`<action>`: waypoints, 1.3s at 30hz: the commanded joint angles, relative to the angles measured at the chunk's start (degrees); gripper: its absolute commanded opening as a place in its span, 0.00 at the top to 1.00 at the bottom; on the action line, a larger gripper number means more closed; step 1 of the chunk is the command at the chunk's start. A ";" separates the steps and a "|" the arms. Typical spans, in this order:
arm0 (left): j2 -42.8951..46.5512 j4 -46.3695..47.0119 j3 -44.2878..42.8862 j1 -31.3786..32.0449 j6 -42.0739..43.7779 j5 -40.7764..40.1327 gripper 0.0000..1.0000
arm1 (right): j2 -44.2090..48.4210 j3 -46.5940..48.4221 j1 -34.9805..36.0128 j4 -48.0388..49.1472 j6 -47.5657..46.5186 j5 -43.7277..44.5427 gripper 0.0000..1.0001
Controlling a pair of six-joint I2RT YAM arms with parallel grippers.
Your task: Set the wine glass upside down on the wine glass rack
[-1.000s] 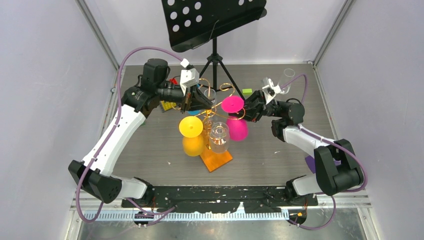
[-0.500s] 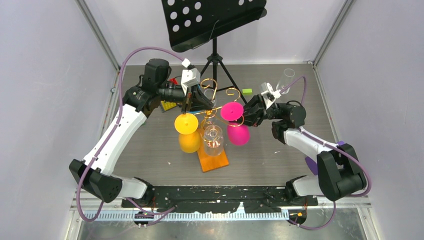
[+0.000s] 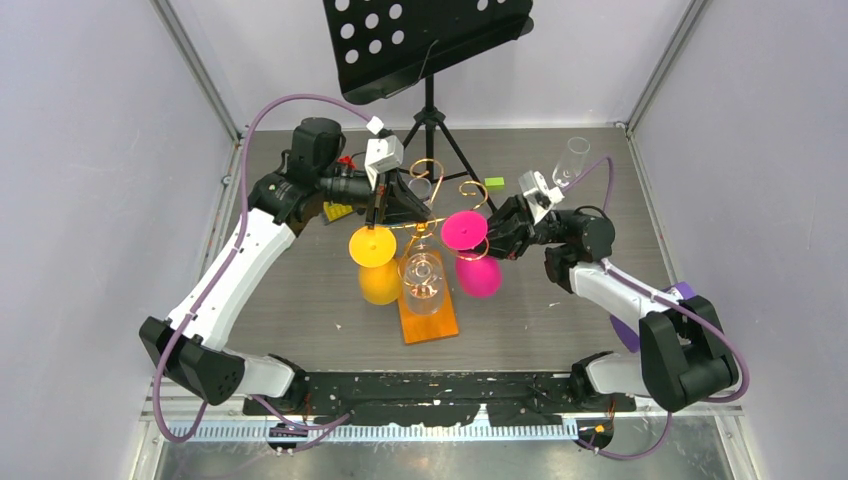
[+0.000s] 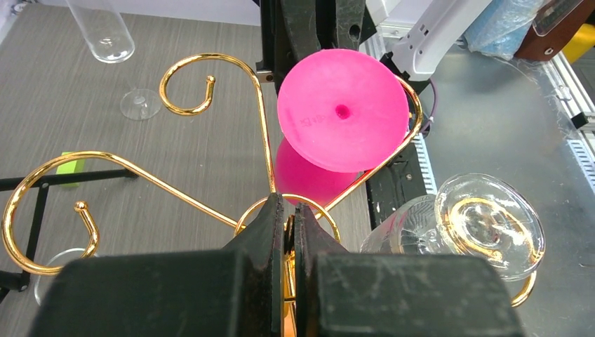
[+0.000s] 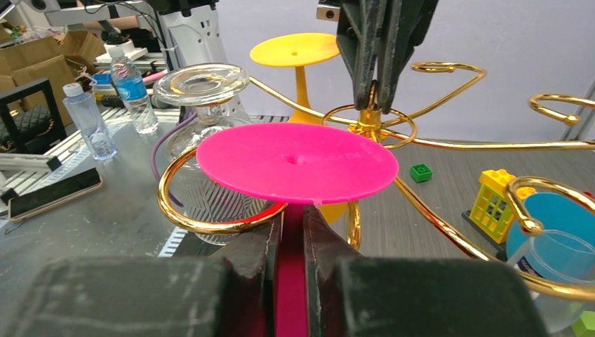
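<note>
The pink wine glass [image 3: 478, 275] [image 4: 342, 109] [image 5: 298, 161] hangs upside down at the right side of the wine glass rack [image 3: 428, 318] [image 4: 263, 133] [image 5: 435, 144]. Its flat foot is uppermost, lying over one curled gold loop arm, its stem drops through that loop and its bowl hangs below. Whether the foot bears on the wire cannot be told. The right gripper [image 3: 497, 238] [image 5: 293, 217] reaches in from the right of the rack, its fingers clamped on the pink stem just under the foot. The left gripper [image 3: 405, 208] [image 4: 289, 210] comes from the rack's left rear and is closed on the top of the central stem, with gold wire showing between its fingers at the small ring. Two more glasses hang inverted on the rack: a yellow glass [image 3: 378, 270] [image 5: 295, 49] on the left arm and a clear glass [image 3: 423, 280] [image 4: 484, 221] [image 5: 203, 84] on the near arm, above the orange base. That base lies flat on the grey table [image 3: 300, 300]. Behind the rack stands a black perforated music stand [image 3: 425, 40] on a tripod. A small green block [image 3: 494, 183] [image 5: 421, 172] lies to the rack's right rear, and a clear flute [image 3: 572, 160] [image 4: 102, 28] stands upright farther out on that side.
</note>
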State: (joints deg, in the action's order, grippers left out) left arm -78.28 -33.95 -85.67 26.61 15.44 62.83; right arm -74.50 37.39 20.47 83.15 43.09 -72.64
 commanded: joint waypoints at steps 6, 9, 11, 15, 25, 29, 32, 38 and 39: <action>-2.56 1.61 -0.45 -1.39 -0.41 -6.10 1.00 | 0.97 3.04 4.81 9.48 3.31 -8.28 0.95; -2.58 1.54 -0.40 -1.39 -0.33 -6.22 1.00 | 1.71 2.88 4.91 9.48 3.23 -8.35 0.95; -2.62 1.51 -0.40 -1.39 -0.32 -6.28 1.00 | 2.37 2.69 4.94 9.48 3.23 -8.37 0.95; -2.72 1.52 -0.39 -1.39 -0.24 -6.45 1.00 | 3.92 1.49 4.89 9.45 3.45 -8.36 0.95; -3.07 1.45 -0.47 -1.39 0.03 -6.77 1.00 | 8.33 -2.13 3.59 9.48 3.23 -5.65 0.95; -3.06 1.43 -0.43 -1.39 0.11 -6.77 1.00 | 9.19 -3.33 2.77 9.48 3.16 -4.80 0.95; -3.10 1.32 -0.31 -1.39 0.28 -6.90 1.00 | 9.92 -4.35 2.41 9.44 2.68 -3.80 0.95; -3.11 0.91 -0.35 -1.47 0.77 -6.96 1.00 | 10.97 -6.23 1.50 9.47 2.41 -1.97 0.95; -3.11 0.84 -0.36 -1.47 0.81 -6.96 1.00 | 11.14 -6.38 1.33 9.48 2.43 -1.71 0.95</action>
State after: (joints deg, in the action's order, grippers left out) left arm -79.61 -32.64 -85.82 27.31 13.98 65.08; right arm -66.22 31.55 22.48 83.50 45.43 -72.18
